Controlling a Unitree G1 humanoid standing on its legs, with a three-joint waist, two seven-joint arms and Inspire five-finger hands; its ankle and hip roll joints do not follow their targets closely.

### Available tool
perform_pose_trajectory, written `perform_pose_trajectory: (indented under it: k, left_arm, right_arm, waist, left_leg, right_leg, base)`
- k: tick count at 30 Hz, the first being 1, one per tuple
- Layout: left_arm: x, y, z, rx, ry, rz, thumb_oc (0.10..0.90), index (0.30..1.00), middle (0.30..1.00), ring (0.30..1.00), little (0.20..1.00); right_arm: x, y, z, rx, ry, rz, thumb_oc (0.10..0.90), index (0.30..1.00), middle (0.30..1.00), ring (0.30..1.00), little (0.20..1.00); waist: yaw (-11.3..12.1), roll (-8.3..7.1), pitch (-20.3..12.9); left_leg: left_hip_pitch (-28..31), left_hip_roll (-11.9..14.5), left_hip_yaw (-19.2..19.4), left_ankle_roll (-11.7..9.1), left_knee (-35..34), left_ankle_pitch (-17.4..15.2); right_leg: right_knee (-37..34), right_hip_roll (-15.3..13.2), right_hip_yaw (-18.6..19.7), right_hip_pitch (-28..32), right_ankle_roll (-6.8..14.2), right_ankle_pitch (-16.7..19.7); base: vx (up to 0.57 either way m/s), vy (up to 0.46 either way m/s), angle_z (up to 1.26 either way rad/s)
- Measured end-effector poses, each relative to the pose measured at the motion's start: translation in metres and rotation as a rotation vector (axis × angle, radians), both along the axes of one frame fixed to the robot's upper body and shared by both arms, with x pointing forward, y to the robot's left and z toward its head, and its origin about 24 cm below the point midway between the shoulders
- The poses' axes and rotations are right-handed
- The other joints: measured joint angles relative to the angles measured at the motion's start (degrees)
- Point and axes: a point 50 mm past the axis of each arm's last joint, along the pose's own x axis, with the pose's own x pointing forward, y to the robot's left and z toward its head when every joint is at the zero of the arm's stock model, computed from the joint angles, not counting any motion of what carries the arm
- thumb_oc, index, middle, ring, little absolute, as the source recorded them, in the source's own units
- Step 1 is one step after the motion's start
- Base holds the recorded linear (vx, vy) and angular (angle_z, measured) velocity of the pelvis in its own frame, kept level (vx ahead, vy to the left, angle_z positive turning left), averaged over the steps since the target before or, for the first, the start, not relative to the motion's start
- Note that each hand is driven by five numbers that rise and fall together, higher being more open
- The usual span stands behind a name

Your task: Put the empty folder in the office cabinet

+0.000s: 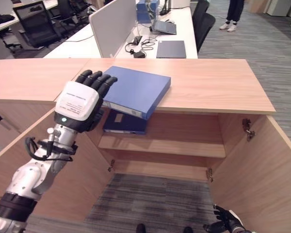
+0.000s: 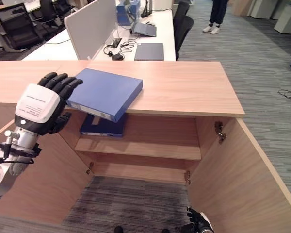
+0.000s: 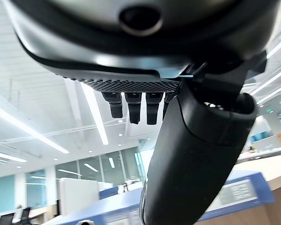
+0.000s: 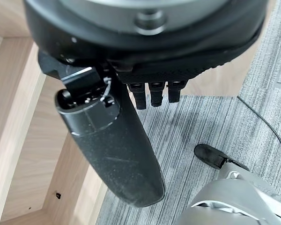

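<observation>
A blue folder [image 1: 136, 90] lies on the wooden cabinet top [image 1: 213, 82], tilted, with its near corner hanging past the front edge above the open cabinet. My left hand [image 1: 80, 104] is at the folder's left end, fingers [image 1: 94, 78] relaxed above its corner and thumb below it. In the left wrist view the fingers [image 3: 133, 105] stand apart from the folder [image 3: 239, 192], which shows past the thumb. My right hand [image 1: 227, 223] hangs low over the carpet, open and holding nothing, as the right wrist view also shows [image 4: 152, 91].
Both cabinet doors [image 1: 262, 165] stand open. A second blue folder [image 1: 125, 124] lies at the left of the upper shelf [image 1: 174, 145]. Behind the cabinet is a white desk [image 1: 179, 29] with a divider, cables and a laptop. A person's legs [image 1: 231, 14] stand far back right.
</observation>
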Motion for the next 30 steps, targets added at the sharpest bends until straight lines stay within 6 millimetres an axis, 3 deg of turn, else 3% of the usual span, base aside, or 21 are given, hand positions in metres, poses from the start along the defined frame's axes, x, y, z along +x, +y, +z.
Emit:
perform_pose_trajectory:
  k: [5, 9, 14, 30]
  left_arm:
    - [0.007, -0.002, -0.005, 0.015, 0.052, 0.007, 0.8, 0.9, 0.9, 0.9, 0.9]
    - [0.011, 0.004, -0.022, 0.015, 0.123, 0.048, 0.8, 0.9, 0.9, 0.9, 0.9]
    - [0.012, 0.002, -0.034, 0.027, 0.191, 0.048, 0.8, 0.9, 0.9, 0.9, 0.9]
    - [0.025, -0.005, -0.049, 0.005, 0.26, 0.061, 0.8, 0.9, 0.9, 0.9, 0.9]
  right_arm:
    - [-0.005, -0.002, -0.002, -0.008, 0.022, -0.009, 0.8, 0.9, 0.9, 0.9, 0.9]
    - [-0.005, -0.003, -0.002, -0.012, 0.023, -0.013, 0.8, 0.9, 0.9, 0.9, 0.9]
    - [-0.004, -0.002, -0.002, -0.012, 0.021, -0.013, 0.8, 0.9, 0.9, 0.9, 0.9]
    - [-0.009, -0.003, -0.003, -0.015, 0.033, -0.017, 0.8, 0.9, 0.9, 0.9, 0.9]
  waist:
    - [-1.8, 0.09, -0.13]
    - [-2.85, 0.09, -0.37]
    - [-2.71, -0.02, -0.68]
    - [-3.03, -0.47, -1.4]
  left_leg:
    - [0.32, 0.09, 0.54, 0.16, 0.0, 0.19]
    - [0.46, 0.02, 0.99, 0.16, 0.0, 0.2]
    - [0.83, 0.43, 1.49, 0.11, 0.0, 0.17]
    - [1.15, 0.69, 2.14, -0.02, 0.0, 0.22]
  right_leg:
    - [0.0, 0.11, 0.58, -0.04, -0.55, 0.41]
    - [0.0, 0.18, 0.78, -0.04, -0.67, 0.52]
    - [0.0, 0.24, 1.48, -0.03, -0.72, 0.69]
    - [0.0, 0.31, 2.13, -0.12, -0.84, 1.0]
  base:
    - [0.01, 0.008, -0.05]
    - [0.0, 0.002, -0.01]
    - [0.0, 0.002, -0.05]
    - [0.0, 0.002, -0.02]
